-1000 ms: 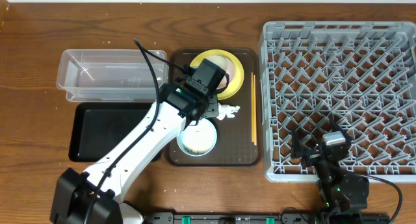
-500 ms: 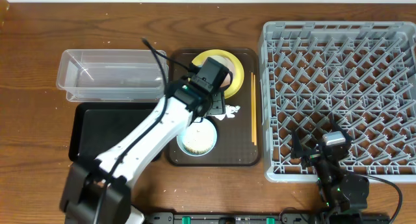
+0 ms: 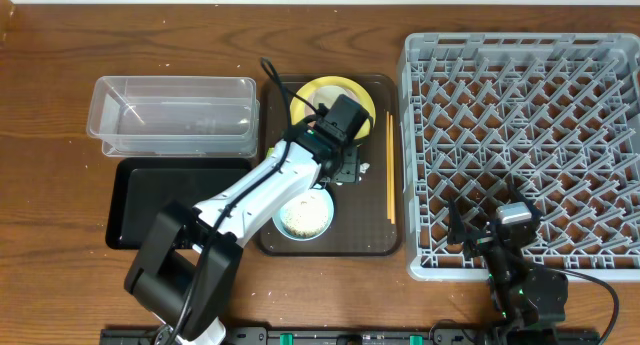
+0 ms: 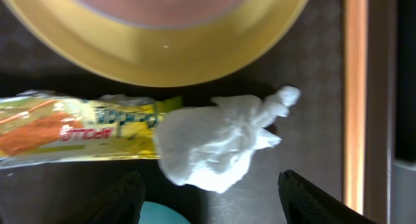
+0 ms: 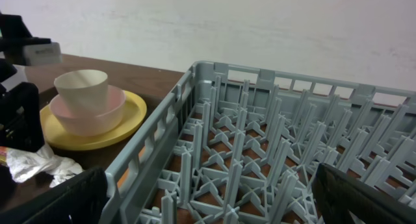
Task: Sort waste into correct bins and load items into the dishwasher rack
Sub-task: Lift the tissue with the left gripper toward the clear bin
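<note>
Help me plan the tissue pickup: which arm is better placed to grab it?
Left. The left hand, open, hangs above the crumpled tissue; the right hand sits over the rack corner, away from it.

Crumpled paper tissue (image 4: 214, 146), glossy wrapper (image 4: 78, 126)

- Bare tray floor (image 4: 312, 87) is lying open right of the crumpled tissue (image 4: 214, 146), up to the chopsticks (image 4: 354, 87).
- The snack wrapper (image 4: 71, 126) is touching the tissue's left side; the yellow plate (image 4: 175, 55) is crowding just beyond.

A dark brown serving tray (image 3: 362, 227) sits on a wooden table (image 3: 50, 200).
</note>
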